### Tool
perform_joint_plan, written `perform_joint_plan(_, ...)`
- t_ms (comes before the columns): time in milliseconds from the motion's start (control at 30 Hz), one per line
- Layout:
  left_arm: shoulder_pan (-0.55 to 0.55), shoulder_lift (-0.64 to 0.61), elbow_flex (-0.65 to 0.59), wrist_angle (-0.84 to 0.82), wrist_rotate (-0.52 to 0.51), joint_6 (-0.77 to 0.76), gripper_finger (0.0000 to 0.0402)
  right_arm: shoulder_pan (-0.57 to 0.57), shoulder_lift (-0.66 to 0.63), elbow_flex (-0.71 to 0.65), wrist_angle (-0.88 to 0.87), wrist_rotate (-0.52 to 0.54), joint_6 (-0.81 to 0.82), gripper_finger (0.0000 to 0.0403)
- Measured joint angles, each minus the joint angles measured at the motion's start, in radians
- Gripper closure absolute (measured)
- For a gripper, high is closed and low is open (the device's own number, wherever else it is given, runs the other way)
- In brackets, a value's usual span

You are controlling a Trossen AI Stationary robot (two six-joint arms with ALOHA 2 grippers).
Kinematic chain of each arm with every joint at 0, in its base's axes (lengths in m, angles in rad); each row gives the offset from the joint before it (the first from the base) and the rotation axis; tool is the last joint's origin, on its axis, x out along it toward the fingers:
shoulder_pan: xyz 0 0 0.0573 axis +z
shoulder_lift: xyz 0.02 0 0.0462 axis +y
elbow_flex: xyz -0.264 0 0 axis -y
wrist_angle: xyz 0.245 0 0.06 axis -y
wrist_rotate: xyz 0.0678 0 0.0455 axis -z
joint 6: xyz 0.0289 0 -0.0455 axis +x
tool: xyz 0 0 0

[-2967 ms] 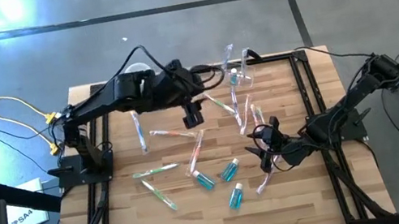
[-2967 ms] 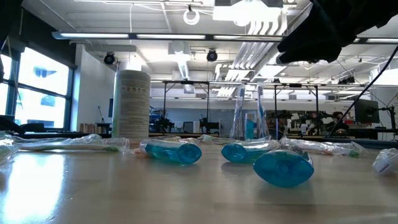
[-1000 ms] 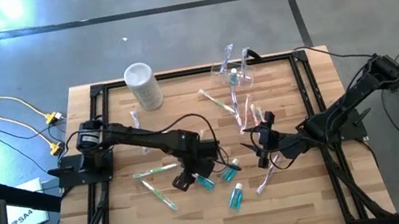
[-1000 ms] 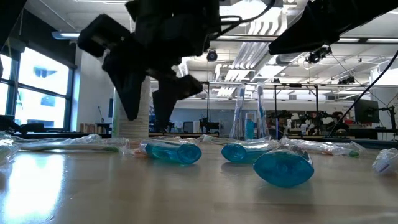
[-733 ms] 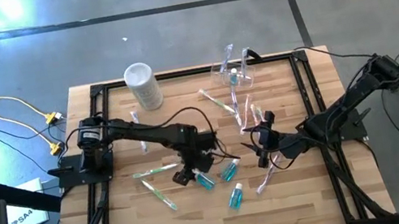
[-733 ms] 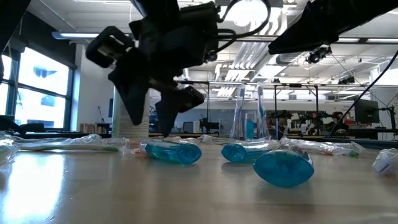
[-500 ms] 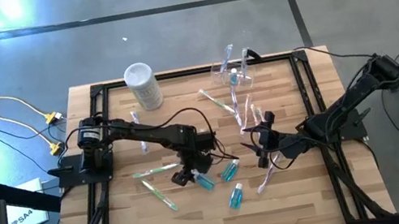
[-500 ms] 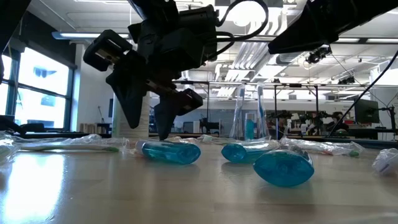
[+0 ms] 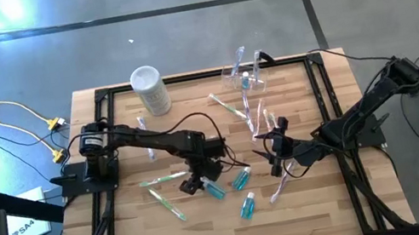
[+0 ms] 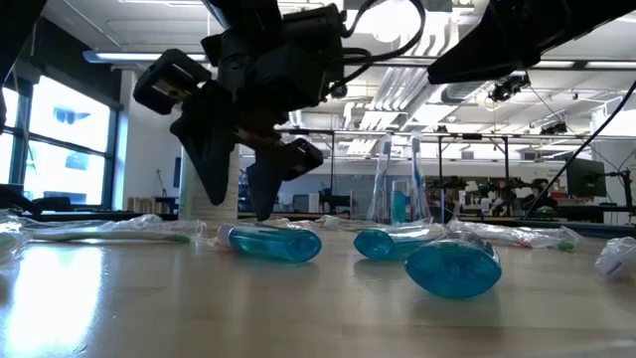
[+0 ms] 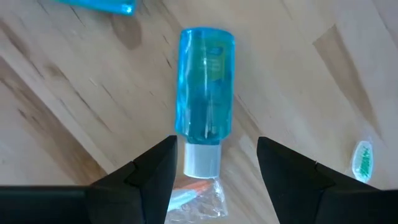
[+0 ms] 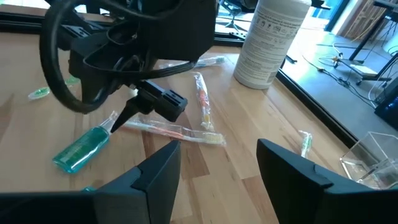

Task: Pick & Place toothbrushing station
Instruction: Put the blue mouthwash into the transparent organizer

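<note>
L gripper (image 9: 197, 184) low mid-table, fingers apart; R gripper (image 9: 272, 151) hovers, fingers apart.

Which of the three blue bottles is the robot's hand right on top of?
The leftmost blue bottle, farthest from the right arm. The left gripper hangs open just over its white cap end; the other two bottles lie apart with nothing above them.

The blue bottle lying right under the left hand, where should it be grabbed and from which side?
Across its blue body, from straight above. The blue bottle lies flat on the wooden table, so its rounded sides face the fingers. The left hand, open, now straddles the white cap, which is narrower and probably slips more easily; I would shift toward the body first.
</note>
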Motion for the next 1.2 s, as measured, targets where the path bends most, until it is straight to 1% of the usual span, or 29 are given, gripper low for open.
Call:
perform_joint_plan(133,0.0,-0.015,0.027,-0.027,-0.013,-0.002,0.0185,0.0,0.0,0.0,0.007,0.0,0.014,0.0199)
perform_joint_plan(200,0.0,-0.024,0.047,-0.064,-0.048,-0.001,0.0185,0.002,0.0,0.0,0.01,-0.001,0.025,0.0199)
perform_joint_plan(267,-0.008,-0.024,0.065,-0.068,-0.09,0.001,0.0185,0.005,0.0,0.0,0.01,-0.008,0.044,0.0199)
perform_joint_plan(333,-0.016,-0.024,0.075,-0.107,-0.155,0.0,0.0185,0.01,0.0,0.0,0.013,-0.02,0.076,0.0199)
perform_joint_plan(400,-0.03,-0.024,0.082,-0.122,-0.181,-0.009,0.0185,0.014,0.0,0.0,0.013,-0.022,0.111,0.0199)
perform_joint_plan(533,-0.082,-0.023,0.083,-0.151,-0.224,-0.024,0.0185,0.022,0.0,0.0,0.025,-0.022,0.159,0.0199)
perform_joint_plan(700,-0.162,-0.023,0.083,-0.132,-0.37,-0.026,0.0185,0.023,0.0,0.0,0.028,-0.024,0.197,0.0199)
perform_joint_plan(767,-0.18,-0.023,0.083,-0.112,-0.407,-0.045,0.0185,0.023,0.0,0.0,0.028,-0.034,0.207,0.0199)
perform_joint_plan(933,-0.178,-0.023,0.083,-0.089,-0.414,-0.11,0.0185,0.023,0.0,0.0,0.028,-0.104,0.208,0.0199)
perform_joint_plan(1033,-0.166,-0.023,0.083,-0.09,-0.419,-0.156,0.0185,0.032,0.0,0.0,0.028,-0.113,0.208,0.0199)
perform_joint_plan(1200,-0.156,-0.023,0.04,-0.04,-0.432,-0.164,0.0185,0.055,0.0,0.0,0.028,-0.113,0.207,0.0199)
